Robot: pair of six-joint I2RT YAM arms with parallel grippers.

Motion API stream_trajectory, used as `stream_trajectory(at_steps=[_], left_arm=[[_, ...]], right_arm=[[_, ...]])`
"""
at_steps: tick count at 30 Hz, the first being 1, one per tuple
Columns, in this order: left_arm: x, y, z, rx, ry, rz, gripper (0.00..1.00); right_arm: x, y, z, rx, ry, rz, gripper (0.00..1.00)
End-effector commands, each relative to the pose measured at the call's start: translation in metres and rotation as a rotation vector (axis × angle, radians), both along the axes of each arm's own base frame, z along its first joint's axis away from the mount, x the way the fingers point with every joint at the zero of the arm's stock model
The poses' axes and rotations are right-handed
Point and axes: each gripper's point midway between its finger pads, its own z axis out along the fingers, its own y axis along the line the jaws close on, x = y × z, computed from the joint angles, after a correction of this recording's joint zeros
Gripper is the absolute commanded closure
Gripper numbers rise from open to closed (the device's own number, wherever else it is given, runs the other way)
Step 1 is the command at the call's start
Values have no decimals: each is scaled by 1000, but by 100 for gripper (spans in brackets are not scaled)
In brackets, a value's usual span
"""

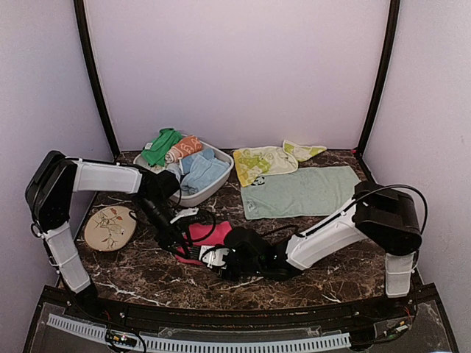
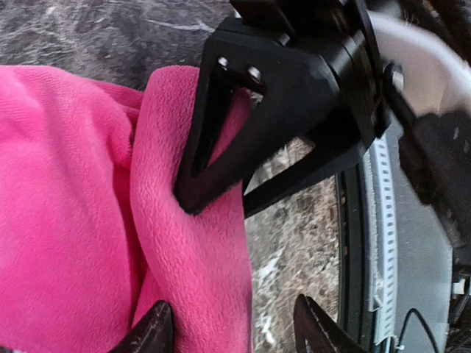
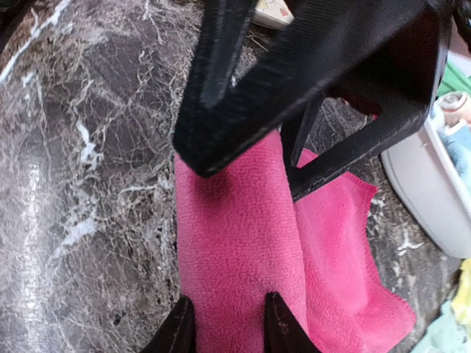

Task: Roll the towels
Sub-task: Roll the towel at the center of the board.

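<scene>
From the top camera I see the pink towel (image 1: 213, 234) lying on the dark marble table (image 1: 147, 276). It is at the near side, a little left of the middle, between the two arms. It is bunched and folded, not flat. Both tools meet at it.

My right gripper (image 3: 224, 327) is closing on a thick fold of the pink towel. In its own wrist camera the cloth fills completely the narrow space between the two fingers (image 3: 180, 331). My left gripper (image 2: 235, 334) is released and its jaws stand wide apart. One fingertip (image 2: 154, 331) is against the pink cloth and the other is over the bare table, so the edge of the fold runs between them without being pinched. The two grippers are very near to each other, at the same fold from opposite sides.

The other towels are at the far side of the table. The mint towel (image 1: 298, 193) lies spread flat, right of the middle, with a small panda patch (image 1: 259, 181) at its far left corner. The yellow towel (image 1: 263, 162) lies crumpled just behind it and touches that corner. Left of them stands a white basket (image 1: 227, 163) holding cloths in green, orange and blue; the orange one is rolled. An oval plate (image 1: 110, 228) with a flower drawing lies at the left, beside the left arm.
</scene>
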Motion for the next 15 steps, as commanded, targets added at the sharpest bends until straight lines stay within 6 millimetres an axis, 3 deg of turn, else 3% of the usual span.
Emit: stream_trajectory(at_steps=[1, 8, 15], left_arm=[[11, 21, 12, 29, -165, 31, 42], [16, 45, 24, 49, -439, 42, 42], [14, 48, 27, -22, -561, 75, 44]], right_arm=[[-5, -26, -41, -87, 392, -48, 72], [3, -21, -34, -19, 722, -41, 80], [2, -28, -44, 3, 966, -78, 84]])
